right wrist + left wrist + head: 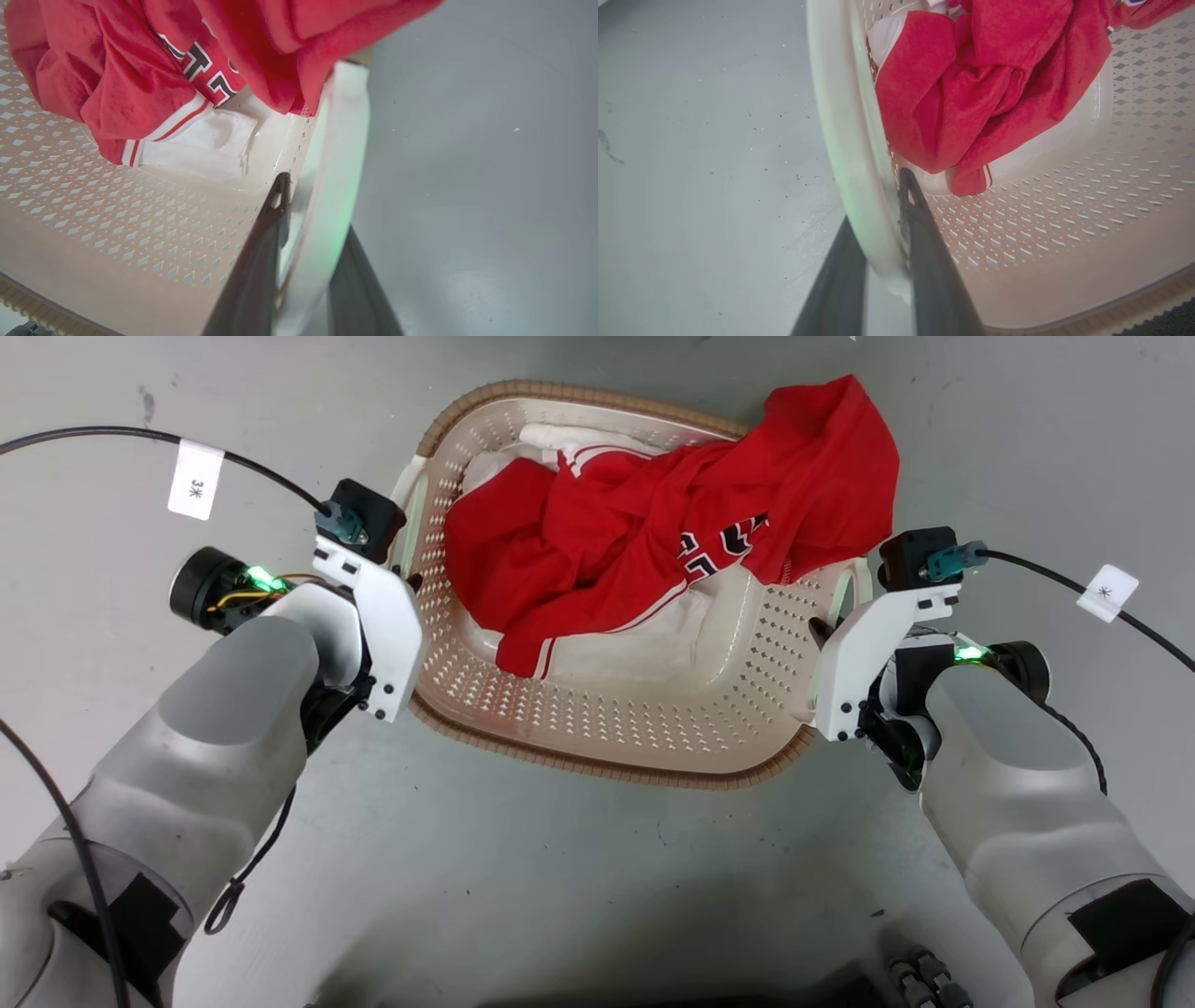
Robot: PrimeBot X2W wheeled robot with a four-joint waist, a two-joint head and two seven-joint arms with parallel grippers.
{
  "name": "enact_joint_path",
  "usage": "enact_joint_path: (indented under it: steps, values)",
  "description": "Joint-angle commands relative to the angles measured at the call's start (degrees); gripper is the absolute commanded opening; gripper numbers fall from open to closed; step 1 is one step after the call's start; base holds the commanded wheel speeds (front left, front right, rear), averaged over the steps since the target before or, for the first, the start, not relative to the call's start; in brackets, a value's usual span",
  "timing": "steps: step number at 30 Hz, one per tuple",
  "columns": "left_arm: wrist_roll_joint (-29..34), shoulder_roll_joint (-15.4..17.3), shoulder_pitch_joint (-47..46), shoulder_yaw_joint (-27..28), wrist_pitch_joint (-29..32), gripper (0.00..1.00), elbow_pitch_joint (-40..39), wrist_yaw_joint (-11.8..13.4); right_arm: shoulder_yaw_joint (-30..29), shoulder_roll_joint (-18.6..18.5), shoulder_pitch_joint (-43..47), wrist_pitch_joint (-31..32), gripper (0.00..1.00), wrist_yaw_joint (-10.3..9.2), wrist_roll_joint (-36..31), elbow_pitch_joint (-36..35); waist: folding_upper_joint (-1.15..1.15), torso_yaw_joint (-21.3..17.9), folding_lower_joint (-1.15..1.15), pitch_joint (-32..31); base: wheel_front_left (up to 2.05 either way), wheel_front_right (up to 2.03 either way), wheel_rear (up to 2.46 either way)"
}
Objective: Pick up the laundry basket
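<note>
Basket (607, 723) between hands, red shirt (607, 551) inside. Left hand (878, 210) clamped on left handle (847, 140), right hand (315, 205) clamped on right handle (343, 140): grip both sides so load lifts level.

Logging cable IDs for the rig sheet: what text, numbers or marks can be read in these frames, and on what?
"3*": left cable tag, white, printed sideways in the head view.
"*": right cable tag, white.
Black-and-white lettering on the red jersey in the laundry basket: folded over, cannot be read.
</note>
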Motion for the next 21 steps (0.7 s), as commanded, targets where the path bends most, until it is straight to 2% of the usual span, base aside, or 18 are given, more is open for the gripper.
enact_joint_path:
  steps: [1,9,16,21]
  values:
    - [-0.62,1.26,-0.28,-0.64,0.43,0.00,0.34,0.10,-0.21,-0.42,-0.80,0.15,0.00,0.00,-0.93,0.07,0.00,0.05,0.00,-0.26,0.00,0.00,0.00]
    - [-6.00,1.57,1.43,-3.87,3.17,0.00,-0.62,0.09,-1.51,-0.55,-0.63,4.46,0.00,0.00,-7.95,0.12,0.00,0.68,0.00,-4.55,0.00,0.00,0.00]
    - [-11.08,2.90,5.00,-6.34,8.22,0.00,-2.72,0.08,-3.32,-0.67,0.18,11.77,0.00,-0.05,-15.30,0.16,0.00,1.97,0.00,-12.74,0.00,0.00,0.00]
    - [-14.22,4.12,7.90,-7.53,12.71,0.00,-4.82,0.08,-3.49,-0.91,1.92,16.91,0.00,-0.07,-17.42,0.18,0.00,3.08,0.00,-19.35,0.00,0.00,0.00]
